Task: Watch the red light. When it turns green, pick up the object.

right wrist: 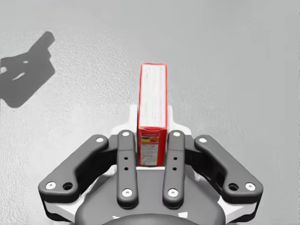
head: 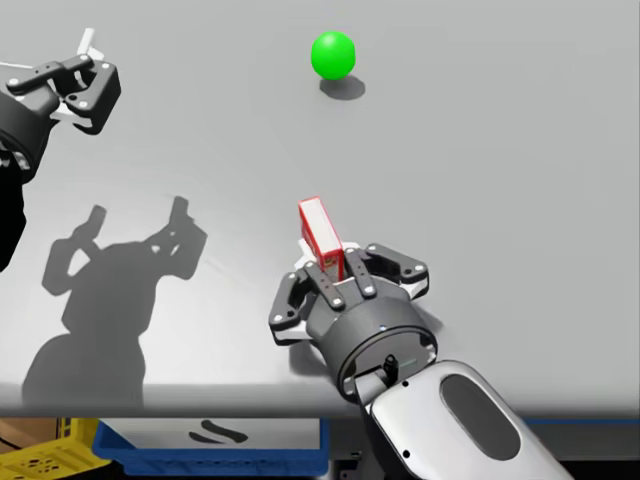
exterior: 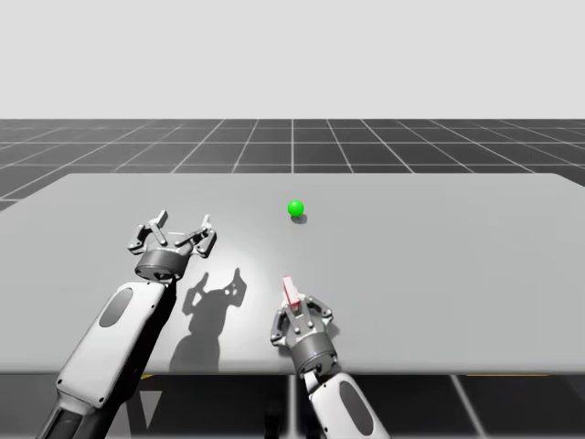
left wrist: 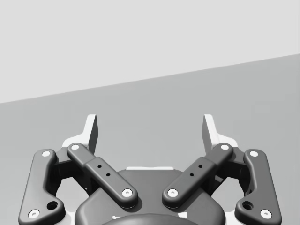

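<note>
Slim red box point(right wrist: 153, 101), pale narrow face up, grasped between right gripper point(right wrist: 152, 136) fingers, sticking out ahead; green light point(head: 332, 54) farther ahead; left gripper point(left wrist: 150, 133) released, fingers spread.

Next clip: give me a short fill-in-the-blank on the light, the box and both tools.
1. The signal light now glows ___.
2. The slim box gripped by my right tool is ___ in colour.
3. My left tool holds nothing and its fingers stand ___.

Missing words: green; red; open.
</note>
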### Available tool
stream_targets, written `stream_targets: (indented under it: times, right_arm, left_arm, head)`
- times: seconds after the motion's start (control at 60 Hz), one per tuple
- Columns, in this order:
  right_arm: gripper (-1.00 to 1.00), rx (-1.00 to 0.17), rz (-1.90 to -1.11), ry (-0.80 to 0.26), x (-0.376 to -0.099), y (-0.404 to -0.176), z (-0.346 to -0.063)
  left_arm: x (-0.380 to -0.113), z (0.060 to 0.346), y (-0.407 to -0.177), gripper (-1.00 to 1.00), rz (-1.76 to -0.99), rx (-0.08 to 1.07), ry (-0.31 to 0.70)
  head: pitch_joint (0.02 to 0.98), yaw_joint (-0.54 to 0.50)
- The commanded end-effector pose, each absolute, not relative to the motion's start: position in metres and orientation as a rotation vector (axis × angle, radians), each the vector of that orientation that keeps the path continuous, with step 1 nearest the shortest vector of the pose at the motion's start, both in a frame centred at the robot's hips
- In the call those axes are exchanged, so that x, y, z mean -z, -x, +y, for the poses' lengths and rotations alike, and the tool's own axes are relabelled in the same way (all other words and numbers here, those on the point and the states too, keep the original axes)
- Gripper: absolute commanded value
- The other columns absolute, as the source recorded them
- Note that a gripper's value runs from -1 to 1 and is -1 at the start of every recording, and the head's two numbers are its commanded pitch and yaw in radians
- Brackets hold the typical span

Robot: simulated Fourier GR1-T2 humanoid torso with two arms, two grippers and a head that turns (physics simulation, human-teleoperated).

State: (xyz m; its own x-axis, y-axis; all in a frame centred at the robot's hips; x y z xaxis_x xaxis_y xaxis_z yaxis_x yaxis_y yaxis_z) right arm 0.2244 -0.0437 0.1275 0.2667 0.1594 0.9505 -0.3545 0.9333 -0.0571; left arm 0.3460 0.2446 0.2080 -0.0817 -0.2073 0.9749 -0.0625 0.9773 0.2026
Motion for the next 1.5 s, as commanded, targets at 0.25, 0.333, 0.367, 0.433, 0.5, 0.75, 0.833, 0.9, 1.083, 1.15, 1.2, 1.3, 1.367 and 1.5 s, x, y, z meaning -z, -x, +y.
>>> stream_targets:
  times: [0.25, 0.333, 0.367, 0.433, 0.5, 0.75, 0.833, 0.9, 1.083, 1.15, 1.2, 1.3, 1.367, 1.5]
  right_arm:
    - [1.00, -0.339, -1.254, -0.144, -0.122, -0.225, -0.050]
    - [1.00, -0.334, -1.248, -0.154, -0.122, -0.225, -0.051]
    - [1.00, -0.332, -1.249, -0.154, -0.122, -0.225, -0.051]
    - [1.00, -0.329, -1.253, -0.154, -0.122, -0.224, -0.052]
    - [1.00, -0.325, -1.254, -0.158, -0.122, -0.224, -0.052]
    - [1.00, -0.314, -1.285, -0.174, -0.126, -0.223, -0.056]
    - [1.00, -0.310, -1.302, -0.182, -0.131, -0.223, -0.057]
    - [1.00, -0.304, -1.315, -0.194, -0.137, -0.224, -0.059]
    - [1.00, -0.301, -1.394, -0.177, -0.165, -0.232, -0.066]
    - [1.00, -0.298, -1.430, -0.163, -0.178, -0.237, -0.070]
    - [1.00, -0.294, -1.456, -0.155, -0.189, -0.241, -0.073]
    - [1.00, -0.289, -1.514, -0.138, -0.209, -0.247, -0.080]
    - [1.00, -0.287, -1.552, -0.126, -0.223, -0.249, -0.084]
    - [1.00, -0.273, -1.656, -0.095, -0.258, -0.251, -0.096]
  left_arm:
    - [-0.209, 0.245, -0.346, -1.00, -1.655, 0.119, -0.208]
    - [-0.208, 0.244, -0.346, -1.00, -1.656, 0.120, -0.208]
    - [-0.208, 0.244, -0.345, -1.00, -1.656, 0.122, -0.208]
    - [-0.208, 0.244, -0.345, -1.00, -1.655, 0.122, -0.208]
    - [-0.207, 0.243, -0.345, -1.00, -1.655, 0.123, -0.207]
    - [-0.206, 0.243, -0.344, -1.00, -1.656, 0.124, -0.205]
    - [-0.207, 0.243, -0.344, -1.00, -1.659, 0.122, -0.207]
    - [-0.207, 0.243, -0.344, -1.00, -1.660, 0.121, -0.207]
    - [-0.209, 0.245, -0.344, -1.00, -1.666, 0.117, -0.207]
    - [-0.210, 0.245, -0.344, -1.00, -1.668, 0.115, -0.206]
    - [-0.210, 0.246, -0.344, -1.00, -1.669, 0.114, -0.205]
    - [-0.211, 0.246, -0.344, -1.00, -1.670, 0.111, -0.204]
    - [-0.211, 0.246, -0.344, -1.00, -1.671, 0.111, -0.204]
    - [-0.212, 0.246, -0.343, -1.00, -1.673, 0.110, -0.203]
  head:
    - [0.813, 0.00]
    - [0.726, 0.00]
    - [0.693, 0.00]
    - [0.638, -0.01]
    - [0.579, 0.00]
    - [0.475, 0.00]
    - [0.473, 0.00]
    - [0.471, 0.00]
    - [0.463, 0.00]
    - [0.461, 0.01]
    - [0.459, 0.01]
    - [0.455, 0.01]
    - [0.454, 0.01]
    - [0.452, 0.02]
